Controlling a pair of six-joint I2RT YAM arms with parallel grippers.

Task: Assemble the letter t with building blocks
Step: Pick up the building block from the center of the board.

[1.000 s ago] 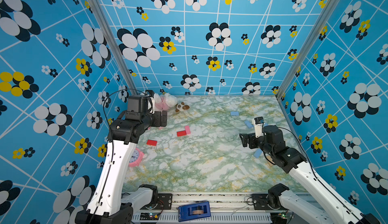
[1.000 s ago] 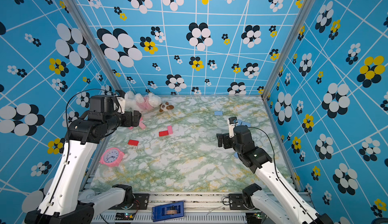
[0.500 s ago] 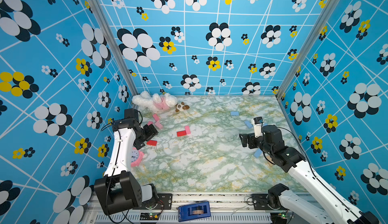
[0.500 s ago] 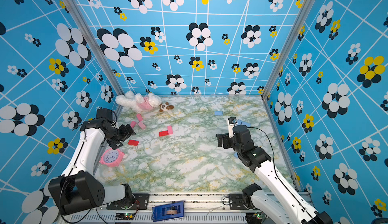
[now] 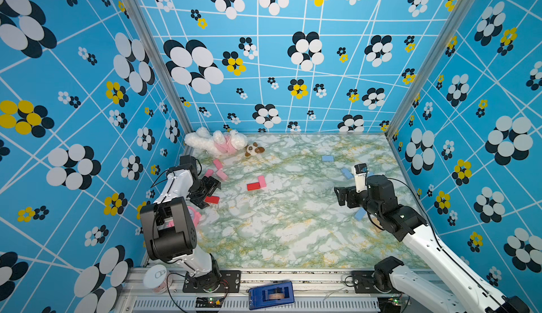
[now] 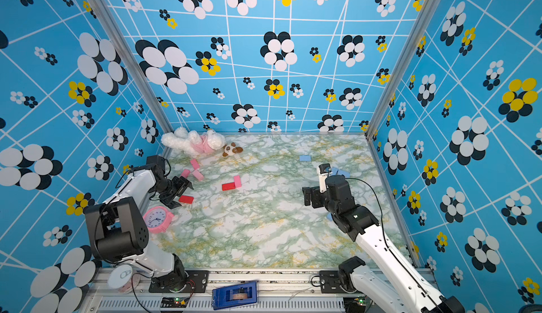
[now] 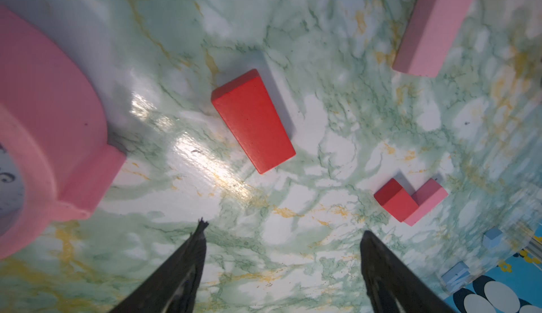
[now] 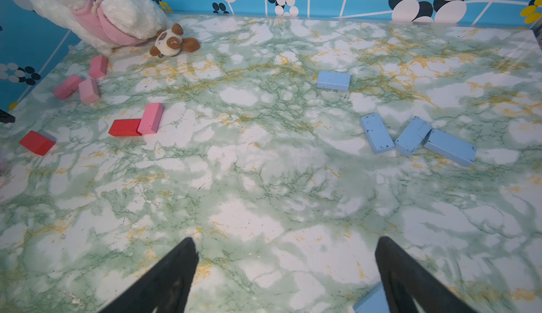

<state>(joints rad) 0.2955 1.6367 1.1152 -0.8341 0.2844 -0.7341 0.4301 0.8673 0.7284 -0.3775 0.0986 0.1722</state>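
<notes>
marble tabletop [image 5: 293,223]: left gripper [image 7: 284,228] low near red block [image 7: 253,120], jaws apart.

Two arms of one build, left arm [image 5: 173,186], right arm [image 5: 434,250], white shells on long links, bulky black joint housings, thin black cables [image 5: 410,186] looping near wrists, black square base plates [image 5: 231,279], small green light [image 5: 402,216] on right forearm, white camera module [image 5: 359,176] on right wrist, left claw [image 7: 283,235], right claw [image 8: 286,244], black tapered fingers [image 7: 181,270]

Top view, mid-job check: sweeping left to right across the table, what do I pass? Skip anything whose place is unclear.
pink alarm clock → lone red block → second red block → pink block touching it → light blue block near the back
</notes>
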